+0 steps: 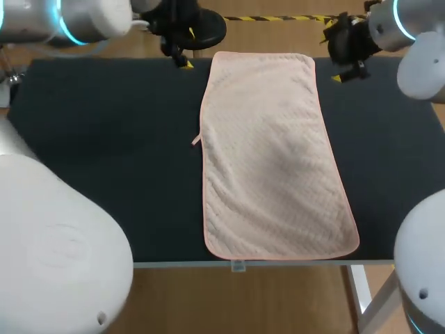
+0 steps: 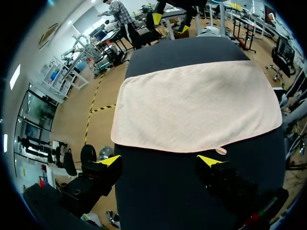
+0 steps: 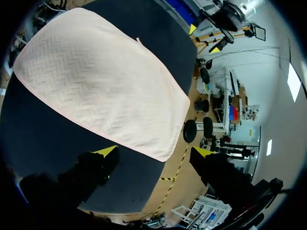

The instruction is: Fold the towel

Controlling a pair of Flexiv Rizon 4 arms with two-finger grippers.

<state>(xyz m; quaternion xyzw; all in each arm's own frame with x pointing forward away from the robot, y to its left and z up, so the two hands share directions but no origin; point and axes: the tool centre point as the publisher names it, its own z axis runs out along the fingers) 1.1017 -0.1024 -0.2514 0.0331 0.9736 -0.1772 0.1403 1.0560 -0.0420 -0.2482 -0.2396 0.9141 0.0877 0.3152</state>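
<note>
A pale pink towel (image 1: 274, 153) lies flat and unfolded down the middle of the dark table (image 1: 97, 139), reaching from the far edge to the near edge. My left gripper (image 1: 188, 47) hangs open above the table's far edge, just left of the towel's far left corner. In the left wrist view its fingers (image 2: 159, 160) are both just outside the towel's long edge (image 2: 196, 105), near a small tag (image 2: 220, 151). My right gripper (image 1: 334, 50) is open beside the far right corner. That corner of the towel (image 3: 100, 81) lies below the open right gripper (image 3: 153, 152).
White arm links fill the head view's near left (image 1: 55, 243) and near right (image 1: 421, 264) corners. Bare dark tabletop flanks the towel on both sides. A small tag (image 1: 196, 140) sticks out from the towel's left edge.
</note>
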